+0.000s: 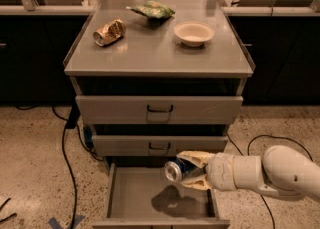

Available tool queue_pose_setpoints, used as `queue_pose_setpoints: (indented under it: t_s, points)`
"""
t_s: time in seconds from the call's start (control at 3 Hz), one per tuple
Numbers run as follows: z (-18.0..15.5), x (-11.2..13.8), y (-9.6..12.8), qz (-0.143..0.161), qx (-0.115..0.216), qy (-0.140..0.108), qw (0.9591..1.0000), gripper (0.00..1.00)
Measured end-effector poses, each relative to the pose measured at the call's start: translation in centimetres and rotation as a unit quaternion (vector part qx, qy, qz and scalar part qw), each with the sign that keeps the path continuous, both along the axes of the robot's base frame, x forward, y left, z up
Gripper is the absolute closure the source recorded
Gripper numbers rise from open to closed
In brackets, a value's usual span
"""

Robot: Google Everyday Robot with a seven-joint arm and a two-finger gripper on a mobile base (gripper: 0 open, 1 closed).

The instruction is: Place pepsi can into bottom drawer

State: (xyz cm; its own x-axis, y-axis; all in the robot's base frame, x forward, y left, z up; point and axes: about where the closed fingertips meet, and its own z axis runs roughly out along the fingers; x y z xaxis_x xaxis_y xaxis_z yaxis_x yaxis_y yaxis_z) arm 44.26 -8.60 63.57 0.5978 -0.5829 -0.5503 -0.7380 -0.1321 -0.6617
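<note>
The pepsi can (176, 170), blue with a silver end facing left, lies sideways in my gripper (187, 171). The gripper is shut on it, with cream fingers (195, 158) above and below the can. It reaches in from the right and holds the can above the open bottom drawer (116, 193), over its right half. The can's shadow falls on the drawer's plain grey floor (150, 188). The can does not touch the drawer.
Two shut grey drawers with dark handles (160, 108) sit above. On the cabinet top (160, 53) lie a dented gold can (109, 32), a green bag (152, 9) and a cream bowl (194, 33). Black cables (65, 143) run on the floor at left.
</note>
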Motion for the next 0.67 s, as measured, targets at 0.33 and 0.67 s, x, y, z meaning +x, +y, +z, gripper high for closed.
queue_pose_setpoints:
  t_s: [0.33, 0.67]
  points:
    - [-4.5, -1.5, 0.1, 0.006, 0.006, 0.007, 0.9999, 1.0]
    - [-8.0, -1.2, 0.2, 0.006, 0.001, 0.007, 1.0, 1.0]
